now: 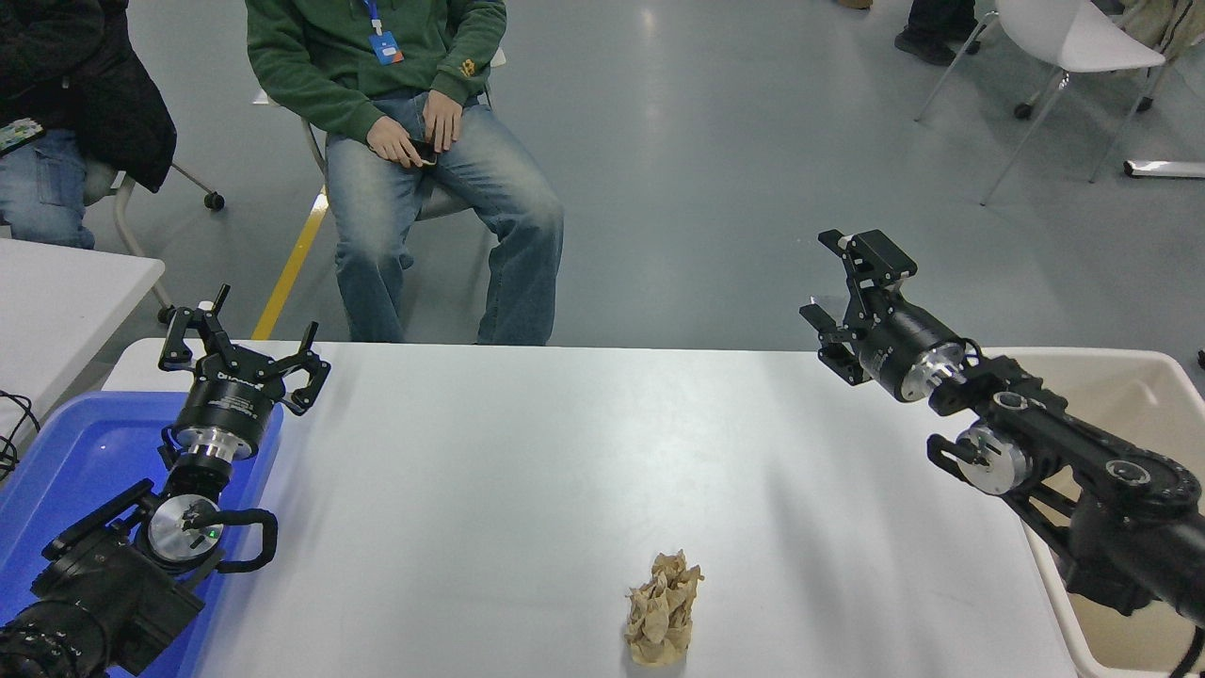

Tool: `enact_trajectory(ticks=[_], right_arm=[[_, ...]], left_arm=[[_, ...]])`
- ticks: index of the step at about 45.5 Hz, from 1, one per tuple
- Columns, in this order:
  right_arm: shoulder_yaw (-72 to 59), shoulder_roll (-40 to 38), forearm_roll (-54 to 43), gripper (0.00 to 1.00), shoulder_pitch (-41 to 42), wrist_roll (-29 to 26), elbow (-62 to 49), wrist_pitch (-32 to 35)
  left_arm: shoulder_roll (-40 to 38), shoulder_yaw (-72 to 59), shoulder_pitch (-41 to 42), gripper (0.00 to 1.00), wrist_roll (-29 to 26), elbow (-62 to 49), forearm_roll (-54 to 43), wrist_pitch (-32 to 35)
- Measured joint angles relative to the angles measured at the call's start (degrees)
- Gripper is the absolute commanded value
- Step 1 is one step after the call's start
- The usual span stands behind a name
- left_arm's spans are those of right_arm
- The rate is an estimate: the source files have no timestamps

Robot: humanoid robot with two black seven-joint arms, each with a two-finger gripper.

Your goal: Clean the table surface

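The white table surface (527, 471) fills the middle of the head view. A crumpled tan wad of paper (665, 610) lies on it near the front edge, right of centre. My right gripper (844, 284) hovers open over the table's far right corner, well away from the wad, with nothing between its fingers. At the lower left my left gripper (237, 331) stands open and empty above the far end of a blue tray.
A blue tray (66, 461) sits at the table's left end, under my left arm. A beige bin (1120, 490) stands off the right end. A person in a green top sits past the far edge. A smaller white table (56, 301) is at the left.
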Motion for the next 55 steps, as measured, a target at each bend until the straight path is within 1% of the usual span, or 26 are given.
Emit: enact_trajectory(ticks=[11, 31, 41, 55], right_arm=[[-7.86, -7.56, 0.51, 1.0, 3.79, -0.03, 8.79, 0.0], [-11.08, -16.84, 0.88, 1.0, 5.37, -0.07, 19.93, 0.1], [-13.57, -20.71, 0.29, 1.0, 5.76, -0.21, 24.49, 1.65], [-22.91, -24.46, -5.5, 1.0, 9.35, -1.1, 28.73, 2.58]], left_arm=[[-0.02, 0.0, 0.0, 1.0, 0.0, -0.02, -0.01, 0.0], [0.0, 0.0, 0.0, 1.0, 0.03, -0.03, -0.01, 0.0], [-0.01, 0.0, 0.0, 1.0, 0.03, -0.04, -0.01, 0.0], [-0.03, 0.0, 0.0, 1.0, 0.02, -0.05, 0.0, 0.0]])
